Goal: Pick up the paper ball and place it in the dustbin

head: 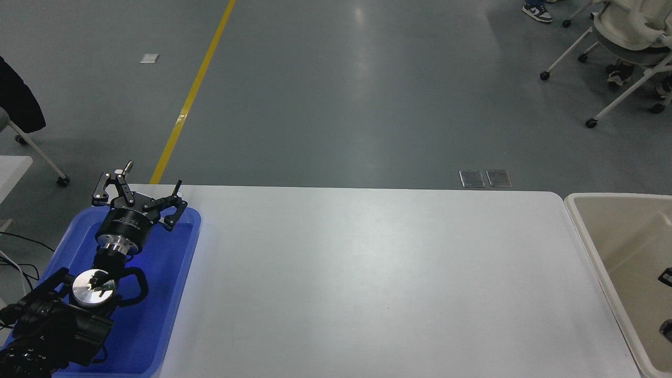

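at the right edge of my head view, over the inside of the dustbin (593, 247), two small black bits of the right gripper (666, 302) poke into the picture, one above the other with tan bin wall showing between them. that is all i get of it, so i cannot tell whether it is released or clenched, or whether it has anything in it. the paper ball is nowhere i can see, neither on the table nor in the visible part of the bin.

over at the lower left, the left gripper (140, 195) hangs above the far end of the blue tray (173, 294), its black fingers (105, 186) spread wide apart and nothing between them. its arm runs back toward the bottom left corner, with a round silver joint cap showing partway down it.

the dustbin sits just beside the right end of the white table (378, 283), its cream rim close along the table's edge and its smooth tan inner walls cut off by the frame. the blue tray lies on the table's left end.

beyond the table is grey floor with a yellow line (194, 92) running diagonally, two small clear plates (485, 177) set in the floor near the far table edge, a white rolling chair (625, 37) at the top right, and another chair with a dark garment (18, 100) at the left edge.
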Robot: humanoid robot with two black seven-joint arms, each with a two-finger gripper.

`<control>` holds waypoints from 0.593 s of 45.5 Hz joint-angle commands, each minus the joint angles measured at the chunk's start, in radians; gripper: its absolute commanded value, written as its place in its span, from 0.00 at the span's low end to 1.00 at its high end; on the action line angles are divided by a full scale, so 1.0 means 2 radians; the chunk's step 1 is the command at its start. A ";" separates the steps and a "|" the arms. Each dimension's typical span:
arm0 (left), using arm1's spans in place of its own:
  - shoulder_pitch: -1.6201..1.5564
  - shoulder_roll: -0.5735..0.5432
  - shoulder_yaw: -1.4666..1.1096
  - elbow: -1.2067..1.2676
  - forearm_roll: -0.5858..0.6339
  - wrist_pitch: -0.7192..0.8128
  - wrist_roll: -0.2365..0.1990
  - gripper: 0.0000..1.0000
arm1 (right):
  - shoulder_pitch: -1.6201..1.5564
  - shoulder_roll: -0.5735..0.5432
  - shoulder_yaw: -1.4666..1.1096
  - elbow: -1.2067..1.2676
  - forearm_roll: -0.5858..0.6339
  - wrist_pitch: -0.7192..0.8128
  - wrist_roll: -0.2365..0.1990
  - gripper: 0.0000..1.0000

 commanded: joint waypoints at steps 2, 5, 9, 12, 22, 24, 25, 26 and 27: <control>0.000 0.000 0.000 0.000 0.000 0.000 0.000 1.00 | -0.001 0.010 0.001 0.000 0.000 0.001 0.000 1.00; 0.000 0.000 0.000 0.000 0.000 0.000 0.000 1.00 | 0.004 0.011 0.002 0.008 0.000 0.006 0.000 1.00; 0.000 0.000 0.001 0.000 0.000 0.000 0.000 1.00 | 0.023 0.008 0.028 0.018 0.000 0.006 -0.001 1.00; 0.000 0.000 0.000 0.000 0.000 0.000 0.000 1.00 | 0.036 0.008 0.079 0.021 0.000 0.006 -0.003 1.00; 0.000 0.000 0.000 0.000 0.000 0.000 0.000 1.00 | 0.091 0.012 0.195 0.019 0.000 0.003 0.001 1.00; 0.000 0.000 0.001 0.000 0.000 0.000 0.000 1.00 | 0.101 0.013 0.205 0.024 0.000 0.003 0.001 1.00; 0.000 0.000 0.000 0.000 0.000 0.000 0.000 1.00 | 0.104 0.013 0.214 0.027 0.000 0.003 0.001 1.00; 0.000 0.000 0.000 0.000 0.000 0.000 0.000 1.00 | 0.109 0.013 0.223 0.032 0.000 0.003 0.001 1.00; 0.000 0.000 0.000 0.000 0.000 0.000 0.000 1.00 | 0.113 0.013 0.235 0.037 0.000 0.003 0.001 1.00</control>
